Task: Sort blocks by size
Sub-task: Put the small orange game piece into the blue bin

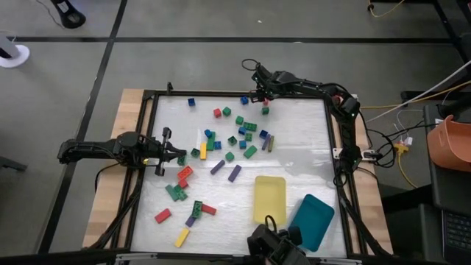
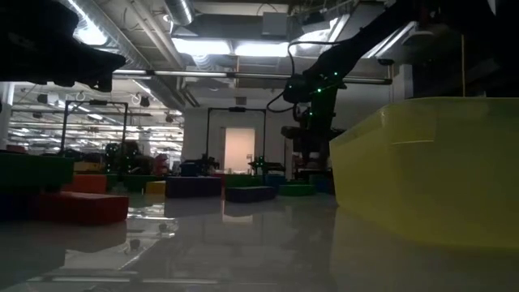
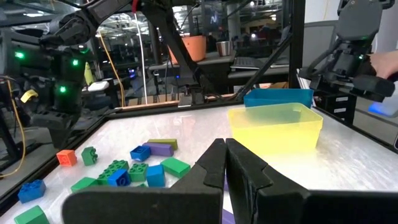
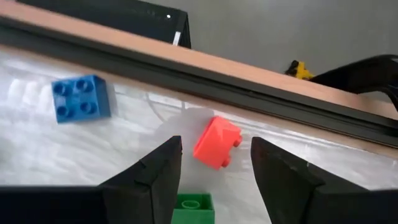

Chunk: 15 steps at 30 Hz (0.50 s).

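Many small blocks lie scattered on the white table top, most in a loose cluster [image 1: 235, 140] at the middle and more toward the near left [image 1: 184, 195]. My right gripper [image 1: 262, 98] is at the far edge, pointing steeply down, open. In its wrist view the fingers stand either side of a small red block [image 4: 216, 143] without touching it. A green block [image 4: 193, 208] and a blue block [image 4: 81, 99] lie close by. My left gripper [image 3: 225, 155] waits shut and level at the table's left edge [image 1: 176, 154].
A yellow tray [image 1: 269, 199] and a teal tray [image 1: 313, 219] sit at the near right. The black frame rail and wooden edge [image 4: 249, 74] run just beyond the red block. Cables and an orange bin [image 1: 452, 143] lie off the table to the right.
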### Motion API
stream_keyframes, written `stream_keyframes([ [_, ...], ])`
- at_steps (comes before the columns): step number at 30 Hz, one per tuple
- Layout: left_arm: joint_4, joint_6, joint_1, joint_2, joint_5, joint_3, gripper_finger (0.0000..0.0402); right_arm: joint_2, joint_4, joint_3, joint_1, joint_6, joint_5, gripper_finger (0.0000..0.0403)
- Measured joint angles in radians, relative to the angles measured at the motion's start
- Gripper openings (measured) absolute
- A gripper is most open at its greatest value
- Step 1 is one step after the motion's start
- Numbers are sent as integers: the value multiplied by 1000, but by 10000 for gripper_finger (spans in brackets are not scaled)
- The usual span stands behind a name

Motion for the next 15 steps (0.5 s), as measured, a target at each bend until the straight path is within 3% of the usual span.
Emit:
stream_keyframes([
  [15, 0, 0, 0, 0, 0, 0, 0, 0, 17, 0, 0, 51, 2, 193],
])
